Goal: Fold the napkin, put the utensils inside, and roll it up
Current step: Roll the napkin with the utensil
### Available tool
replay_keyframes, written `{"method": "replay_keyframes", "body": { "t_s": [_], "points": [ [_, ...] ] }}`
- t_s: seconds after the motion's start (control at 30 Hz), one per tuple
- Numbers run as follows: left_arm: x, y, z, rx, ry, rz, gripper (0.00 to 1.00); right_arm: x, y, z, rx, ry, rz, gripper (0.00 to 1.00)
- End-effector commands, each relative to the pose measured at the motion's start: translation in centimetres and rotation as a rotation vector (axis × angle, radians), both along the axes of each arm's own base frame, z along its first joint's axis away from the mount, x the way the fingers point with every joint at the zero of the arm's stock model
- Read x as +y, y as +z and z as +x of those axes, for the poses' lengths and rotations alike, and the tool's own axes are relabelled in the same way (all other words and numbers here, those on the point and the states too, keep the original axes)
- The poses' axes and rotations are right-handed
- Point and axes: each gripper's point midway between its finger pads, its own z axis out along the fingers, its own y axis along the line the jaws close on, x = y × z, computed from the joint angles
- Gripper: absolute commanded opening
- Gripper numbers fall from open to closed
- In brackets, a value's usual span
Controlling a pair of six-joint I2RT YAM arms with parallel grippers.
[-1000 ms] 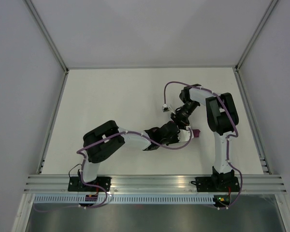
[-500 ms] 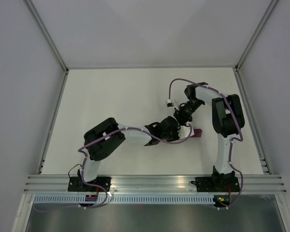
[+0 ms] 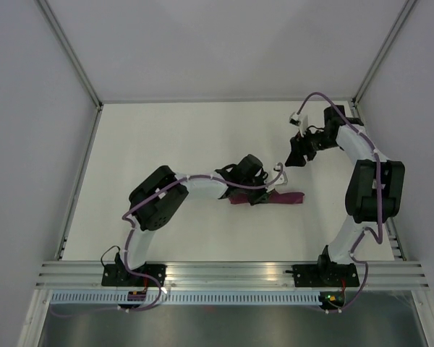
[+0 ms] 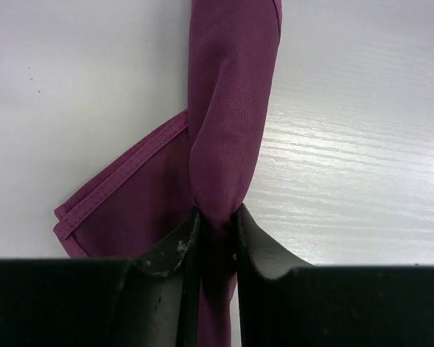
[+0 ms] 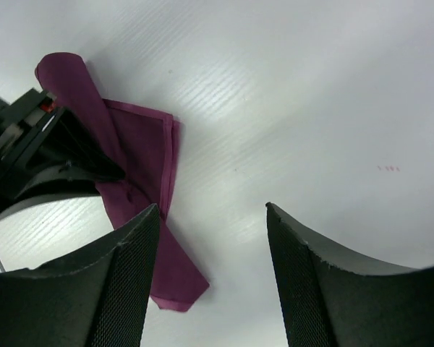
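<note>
On white table [image 3: 166, 144] (grey walls [image 3: 224, 43]), bundled maroon napkin [image 3: 291, 196]

Seen from above, the left hand [image 3: 259, 194] covers the middle of the napkin [image 3: 289, 196], so what it wraps cannot be told. In the left wrist view the napkin runs past the top edge, and it runs on between the fingers [image 4: 166, 253] past the bottom edge.
</note>
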Motion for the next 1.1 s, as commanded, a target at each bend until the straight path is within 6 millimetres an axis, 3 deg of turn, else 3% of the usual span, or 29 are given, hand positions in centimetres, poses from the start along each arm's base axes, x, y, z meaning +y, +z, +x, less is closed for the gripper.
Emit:
{"method": "replay_keyframes", "body": {
  "t_s": [0.0, 0.03, 0.07, 0.1, 0.17, 0.2, 0.23, 0.27, 0.3, 0.33, 0.4, 0.43, 0.5, 0.53, 0.93, 1.07],
  "points": [
    [4.8, -5.7, -4.6, 0.407, 0.011, 0.185, 0.02, -0.3, 3.2, -0.2, -0.123, -0.015, 0.085, 0.66],
    [5.3, -5.7, -4.8, 0.454, 0.017, 0.202, 0.02, -0.4, 2.3, -0.9, -0.136, -0.009, 0.075, 0.66],
    [5.0, -5.4, -4.4, 0.506, 0.014, 0.18, 0.02, -0.5, 3.3, -1.4, -0.186, 0.0, 0.066, 0.67],
    [5.0, -5.3, -4.3, 0.534, 0.014, 0.179, 0.02, -0.3, 2.2, -2.9, -0.172, 0.011, 0.068, 0.68],
    [5.3, -5.3, -4.2, 0.621, 0.019, 0.188, 0.02, -0.4, 2.9, -3.7, -0.275, 0.047, 0.035, 0.69],
    [5.7, -5.4, -4.4, 0.655, 0.027, 0.211, 0.02, -0.3, 1.7, -4.7, -0.28, 0.06, 0.02, 0.69],
    [5.4, -4.9, -4.0, 0.675, 0.026, 0.197, 0.02, -0.3, 2.1, -5.2, -0.336, 0.079, -0.017, 0.7],
    [5.6, -5.5, -4.2, 0.709, 0.031, 0.211, 0.02, -0.2, 0.6, -6.6, -0.322, 0.085, -0.033, 0.7],
    [5.7, -5.7, -4.1, 0.731, 0.036, 0.216, 0.02, -0.1, 0.5, -6.4, -0.371, 0.092, -0.057, 0.7],
    [5.6, -5.2, -3.9, 0.758, 0.035, 0.21, 0.02, 0.5, 1.0, -6.9, -0.423, 0.105, -0.081, 0.71],
    [5.7, -5.8, -3.9, 0.802, 0.045, 0.221, 0.02, 0.9, -0.9, -7.9, -0.46, 0.119, -0.148, 0.72],
    [5.6, -5.5, -3.5, 0.818, 0.053, 0.215, 0.02, 2.1, -0.5, -8.5, -0.511, 0.154, -0.16, 0.73],
    [5.5, -5.7, -3.6, 0.86, 0.053, 0.215, 0.02, 2.3, -2.2, -9.2, -0.545, 0.151, -0.225, 0.73],
    [5.1, -5.4, -3.2, 0.863, 0.051, 0.207, 0.02, 3.6, -2.0, -9.7, -0.586, 0.186, -0.23, 0.74],
    [4.7, -5.3, -2.7, 0.937, 0.072, 0.225, 0.02, 6.9, -6.5, -10.8, -0.647, 0.285, -0.384, 0.76],
    [4.8, -5.4, -2.6, 0.942, 0.079, 0.228, 0.02, 7.3, -7.8, -11.5, -0.616, 0.321, -0.397, 0.72]
  ]
}}
